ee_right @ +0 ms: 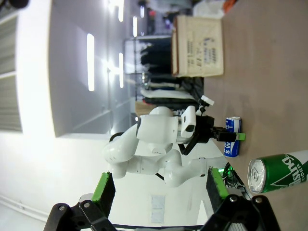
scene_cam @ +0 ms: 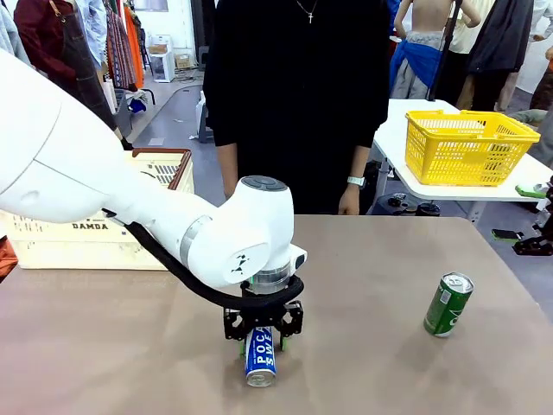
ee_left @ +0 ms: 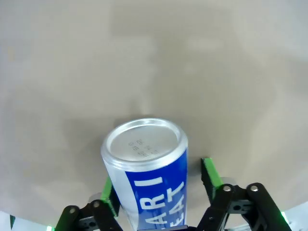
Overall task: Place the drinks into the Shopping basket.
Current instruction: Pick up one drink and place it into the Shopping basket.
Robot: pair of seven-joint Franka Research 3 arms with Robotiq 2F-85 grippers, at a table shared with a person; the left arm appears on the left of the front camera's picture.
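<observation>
A blue and white "POCARI SWEAT" can (scene_cam: pixel 260 356) lies on its side on the brown table, silver top toward the camera. My left gripper (scene_cam: pixel 262 344) reaches down over it, jaws open on either side. In the left wrist view the can (ee_left: pixel 144 163) sits between the green pads (ee_left: pixel 211 172), with a gap on the right side. A green can (scene_cam: pixel 448 303) stands at the right, also in the right wrist view (ee_right: pixel 281 171). My right gripper (ee_right: pixel 160 185) is open and holds nothing. The cream Shopping basket (scene_cam: pixel 52 242) stands at the far left, partly behind my left arm.
A person in black (scene_cam: pixel 298 104) stands at the table's far edge, hands hanging down. A yellow mesh basket (scene_cam: pixel 467 147) sits on a separate white table at the back right. Bare tabletop lies between the two cans.
</observation>
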